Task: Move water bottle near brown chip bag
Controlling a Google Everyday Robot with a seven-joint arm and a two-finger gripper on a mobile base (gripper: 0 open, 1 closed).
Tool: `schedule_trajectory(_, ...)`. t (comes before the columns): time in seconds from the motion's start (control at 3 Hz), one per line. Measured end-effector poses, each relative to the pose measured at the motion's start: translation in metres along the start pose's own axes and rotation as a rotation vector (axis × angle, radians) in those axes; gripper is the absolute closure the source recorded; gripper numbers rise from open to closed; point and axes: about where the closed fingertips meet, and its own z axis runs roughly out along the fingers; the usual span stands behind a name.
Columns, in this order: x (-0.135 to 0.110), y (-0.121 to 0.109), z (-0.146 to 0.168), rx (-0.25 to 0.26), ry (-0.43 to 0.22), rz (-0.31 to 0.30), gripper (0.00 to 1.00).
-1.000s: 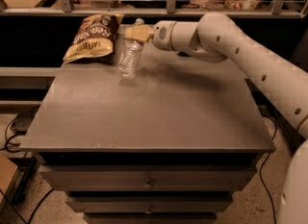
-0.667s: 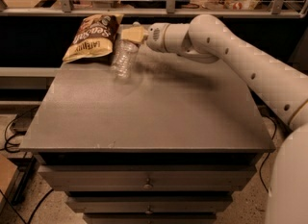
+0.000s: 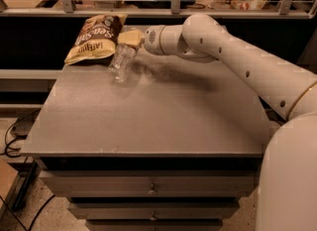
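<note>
The gripper [image 3: 130, 37] is seen at the far left of the table [image 3: 163, 121], just beside the right edge of the brown chip bag [image 3: 94, 39], and it is opening at the upper end of the water bottle [image 3: 121, 62]. The bottle is tilted, its neck up at the gripper and its base down and forward towards the camera. Whether the base is resting on the tabletop or is still just above it cannot be made out, since only a faint shadow is seen beneath it.

Compared with a second ago, the arm [image 3: 237, 56] is swung further to the left, and the bottle is carried with it. The gap between bottle and bag, already small, is narrowed. The neck end now lies right against the bag's lower right corner, while the base is set a little apart from the bag's lower edge. The bag itself is not seen to be shifted; it lies flat at the back left corner with its white lettering up.

The transport part of the task is therefore judged to be nearly or wholly done, as the bottle is already near the bag. What is left is for the release of the bottle to be finished. A tilted, light, crinkled bottle is likely to tip or roll when let go, so a low release is called for, and the bag should not be pushed aside.
</note>
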Motion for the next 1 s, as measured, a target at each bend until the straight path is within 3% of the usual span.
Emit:
schedule_trajectory(0.33, 0.0007, 0.0058, 0.0059, 0.003, 0.013, -0.006, 0.12)
schedule_trajectory(0.67, 0.0001, 0.0123, 0.0124, 0.004, 0.031, -0.023, 0.00)
schedule_trajectory(1.0, -0.0002, 0.0143, 0.0150, 0.011, 0.038, -0.029, 0.00)
